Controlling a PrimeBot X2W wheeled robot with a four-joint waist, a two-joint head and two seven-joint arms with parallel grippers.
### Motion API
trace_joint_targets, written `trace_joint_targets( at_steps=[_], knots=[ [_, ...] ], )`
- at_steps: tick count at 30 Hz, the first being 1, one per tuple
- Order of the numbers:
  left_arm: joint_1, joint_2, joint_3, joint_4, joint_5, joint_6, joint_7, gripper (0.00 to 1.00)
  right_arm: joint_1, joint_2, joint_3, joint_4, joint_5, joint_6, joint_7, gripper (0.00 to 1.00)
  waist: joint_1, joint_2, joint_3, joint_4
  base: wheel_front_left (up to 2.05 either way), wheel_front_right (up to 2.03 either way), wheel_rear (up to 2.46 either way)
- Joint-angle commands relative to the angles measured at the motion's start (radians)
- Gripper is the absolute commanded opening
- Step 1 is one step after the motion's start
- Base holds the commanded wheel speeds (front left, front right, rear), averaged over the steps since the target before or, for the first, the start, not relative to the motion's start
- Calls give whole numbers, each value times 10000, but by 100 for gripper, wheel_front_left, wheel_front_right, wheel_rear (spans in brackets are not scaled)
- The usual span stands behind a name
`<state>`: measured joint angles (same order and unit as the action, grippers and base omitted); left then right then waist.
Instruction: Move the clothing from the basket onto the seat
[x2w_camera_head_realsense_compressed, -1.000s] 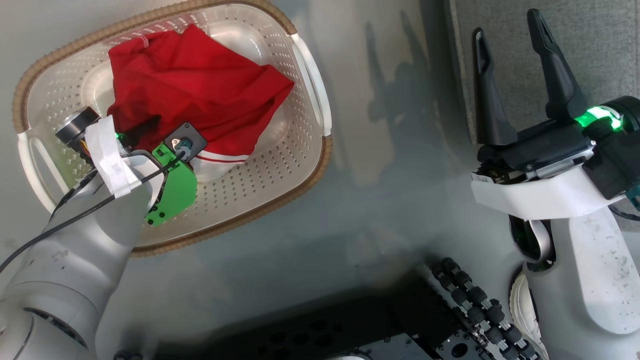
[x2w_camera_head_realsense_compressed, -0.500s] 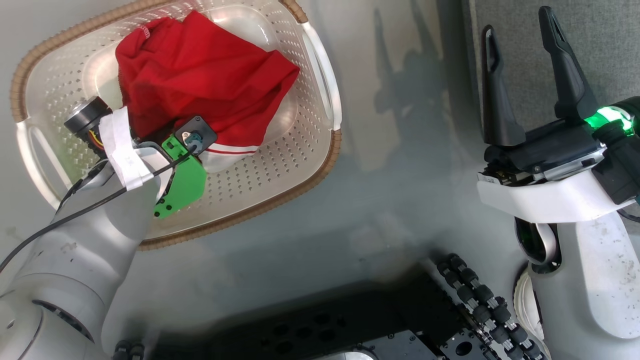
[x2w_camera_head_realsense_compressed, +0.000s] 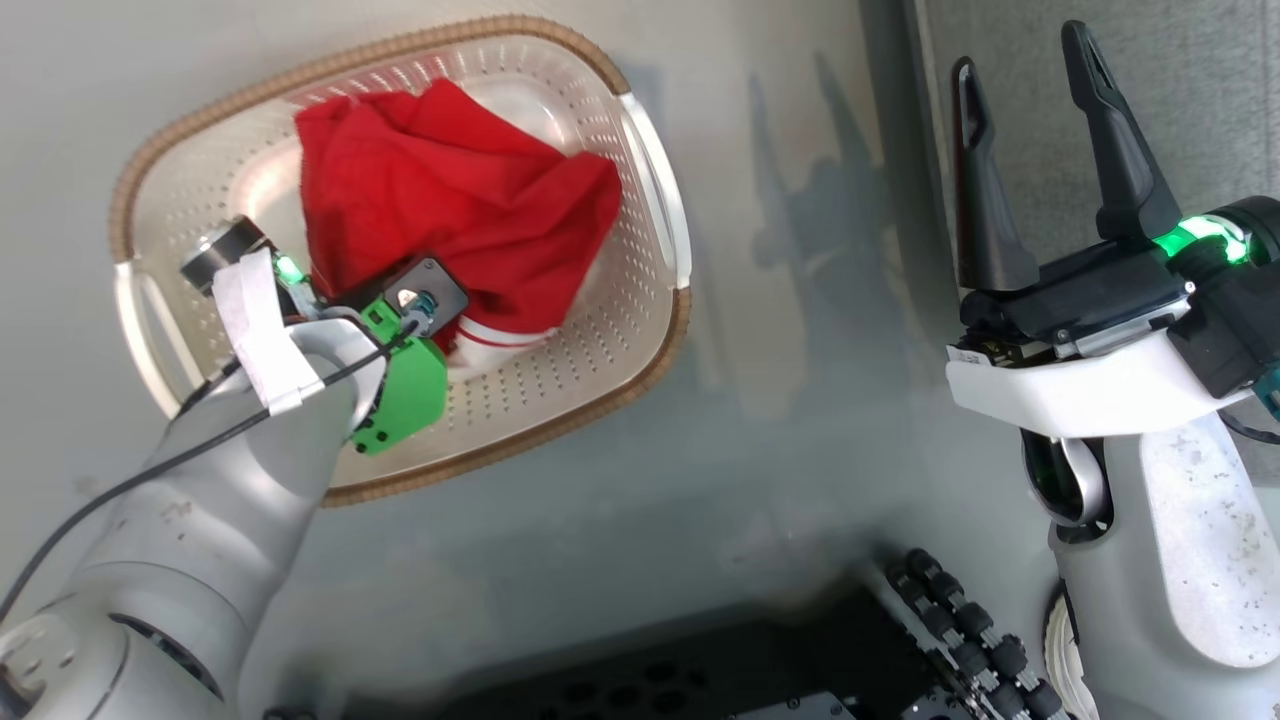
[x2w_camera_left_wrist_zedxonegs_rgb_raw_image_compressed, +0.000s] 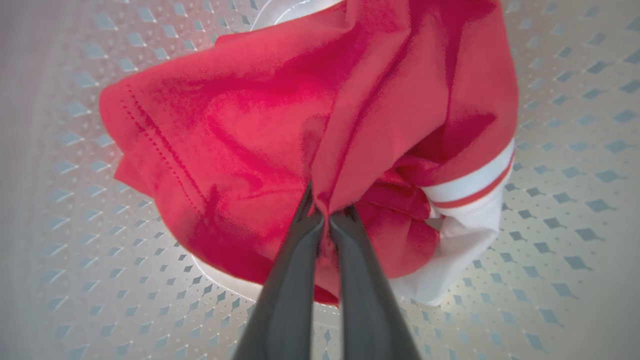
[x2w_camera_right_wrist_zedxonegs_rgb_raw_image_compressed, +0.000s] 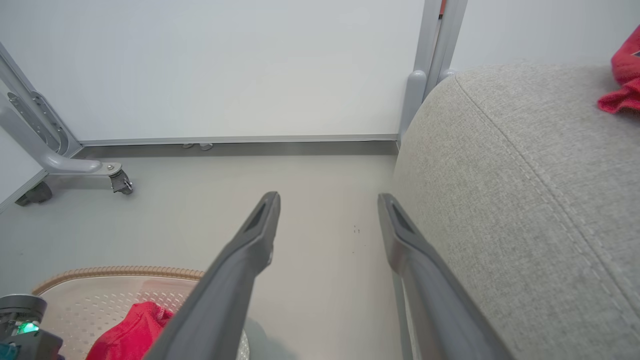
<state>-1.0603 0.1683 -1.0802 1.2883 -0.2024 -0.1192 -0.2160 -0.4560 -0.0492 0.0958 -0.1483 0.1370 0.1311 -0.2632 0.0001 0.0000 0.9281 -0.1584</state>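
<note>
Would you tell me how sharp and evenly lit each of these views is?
Head view: right gripper throws soft shadows on the floor; base at the bottom is blurred. Left wrist view: basket washes out toward the left edge, clothing is sharp. Right wrist view: near fingers soft, seat weave crisp.

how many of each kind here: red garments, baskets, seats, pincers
basket: 1
seat: 1
red garments: 2, basket garment and seat garment
pincers: 2, left pincer shut on basket garment, right pincer open
total: 6
</note>
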Motion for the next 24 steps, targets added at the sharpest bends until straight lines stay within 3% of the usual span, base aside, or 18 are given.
trace_joint_targets(
  at_steps=[1,12,24],
  knots=[
    [163,-77,32,-18,-176,-35,-145,0,80,-24,-16,78,17,-7,-23,100,-1,0,-563,191,0,0,0],
    [857,-618,504,-701,-887,-61,-494,0,497,-27,-184,613,-105,-7,-23,100,-1,0,-2470,663,0,0,0],
    [2251,-522,1476,-2843,-1354,262,-496,0,1424,-27,-401,1141,-242,-7,-23,100,-1,0,-4628,1273,0,0,0]
  ],
)
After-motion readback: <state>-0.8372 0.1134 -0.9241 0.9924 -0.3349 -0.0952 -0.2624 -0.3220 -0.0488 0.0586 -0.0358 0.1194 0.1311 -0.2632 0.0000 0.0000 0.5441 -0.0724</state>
